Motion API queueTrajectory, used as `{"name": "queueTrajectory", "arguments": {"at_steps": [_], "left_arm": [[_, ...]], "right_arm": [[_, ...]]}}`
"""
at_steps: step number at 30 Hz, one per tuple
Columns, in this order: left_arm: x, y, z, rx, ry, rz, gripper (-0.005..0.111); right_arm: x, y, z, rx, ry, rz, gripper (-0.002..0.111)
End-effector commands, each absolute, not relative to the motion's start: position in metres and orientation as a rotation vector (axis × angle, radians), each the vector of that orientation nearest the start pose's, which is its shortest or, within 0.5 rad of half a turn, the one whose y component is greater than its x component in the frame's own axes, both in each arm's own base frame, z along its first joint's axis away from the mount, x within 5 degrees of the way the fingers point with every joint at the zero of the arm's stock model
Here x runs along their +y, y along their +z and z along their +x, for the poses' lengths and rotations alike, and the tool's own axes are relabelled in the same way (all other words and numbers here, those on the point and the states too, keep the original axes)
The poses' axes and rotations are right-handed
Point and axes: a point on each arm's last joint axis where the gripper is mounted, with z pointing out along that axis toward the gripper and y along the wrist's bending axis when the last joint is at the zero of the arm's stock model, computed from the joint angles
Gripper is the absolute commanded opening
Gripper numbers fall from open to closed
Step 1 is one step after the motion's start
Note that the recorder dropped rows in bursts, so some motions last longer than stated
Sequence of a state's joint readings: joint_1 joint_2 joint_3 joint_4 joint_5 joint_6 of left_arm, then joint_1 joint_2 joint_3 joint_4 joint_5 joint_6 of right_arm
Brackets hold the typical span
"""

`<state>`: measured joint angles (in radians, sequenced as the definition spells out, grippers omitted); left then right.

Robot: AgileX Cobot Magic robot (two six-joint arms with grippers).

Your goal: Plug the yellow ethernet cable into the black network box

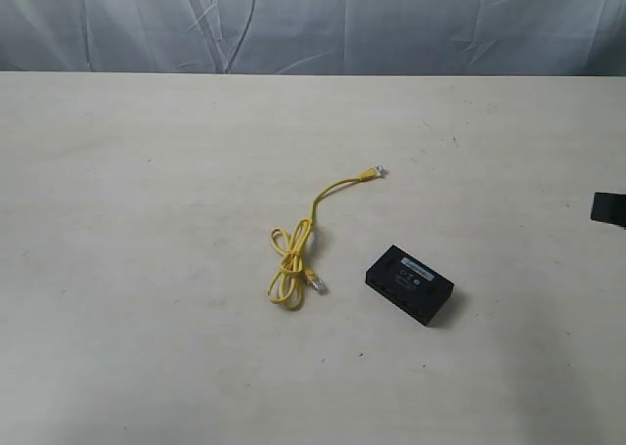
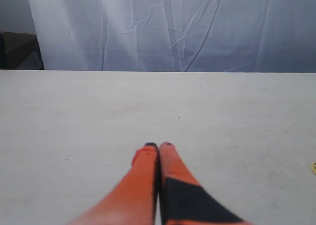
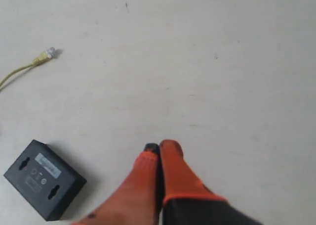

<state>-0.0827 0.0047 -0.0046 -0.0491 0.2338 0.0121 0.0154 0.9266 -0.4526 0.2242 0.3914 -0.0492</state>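
Observation:
The yellow ethernet cable lies on the table, its lower part looped in a small coil. One clear plug points to the far right, the other lies by the coil. Just right of the coil the black network box lies flat with its pale label up. The right wrist view shows the box and a cable plug, with my right gripper shut and empty, apart from both. My left gripper is shut, empty, over bare table; a yellow speck of cable sits at that view's edge.
The pale table ends at a far edge below a wrinkled grey-white curtain. A dark part of the right arm pokes in at the exterior view's right edge. The left arm is outside the exterior view.

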Motion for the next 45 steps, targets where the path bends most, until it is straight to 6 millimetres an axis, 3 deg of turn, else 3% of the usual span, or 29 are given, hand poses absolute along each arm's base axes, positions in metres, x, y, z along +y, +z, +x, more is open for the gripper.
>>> {"name": "queueTrajectory", "arguments": {"at_steps": [1,6,12,17,29,31,34,38,41,45], "left_arm": [[-0.005,0.192,0.055,1.716,-0.099,0.043,0.000],[-0.005,0.192,0.055,1.714,-0.099,0.043,0.000],[-0.005,0.192,0.055,1.714,-0.099,0.043,0.000],[-0.005,0.196,0.056,1.671,-0.077,0.059,0.000],[-0.004,0.230,0.053,1.292,-0.110,0.011,0.000],[-0.003,0.232,0.053,1.305,-0.133,-0.015,0.000],[-0.004,0.254,0.054,1.430,-0.142,-0.007,0.000],[-0.008,0.288,0.074,1.673,-0.142,0.005,0.000],[-0.011,0.317,0.104,1.834,-0.137,0.017,0.000],[-0.022,0.333,0.168,2.108,-0.116,0.176,0.000]], "right_arm": [[0.012,0.226,0.180,2.362,0.265,0.242,-0.001],[0.020,0.211,0.186,2.449,0.298,0.237,-0.001],[0.045,0.199,0.188,2.532,0.331,0.040,-0.001],[0.054,0.196,0.190,2.531,0.335,-0.036,-0.001],[0.055,0.195,0.189,2.549,0.354,-0.017,-0.001],[0.056,0.195,0.189,2.553,0.365,-0.003,-0.001],[0.056,0.196,0.189,2.546,0.389,0.033,-0.001],[0.056,0.197,0.191,2.522,0.396,0.058,-0.001],[0.057,0.197,0.191,2.522,0.403,0.067,-0.001],[0.057,0.196,0.190,2.536,0.407,0.064,-0.001]]}}
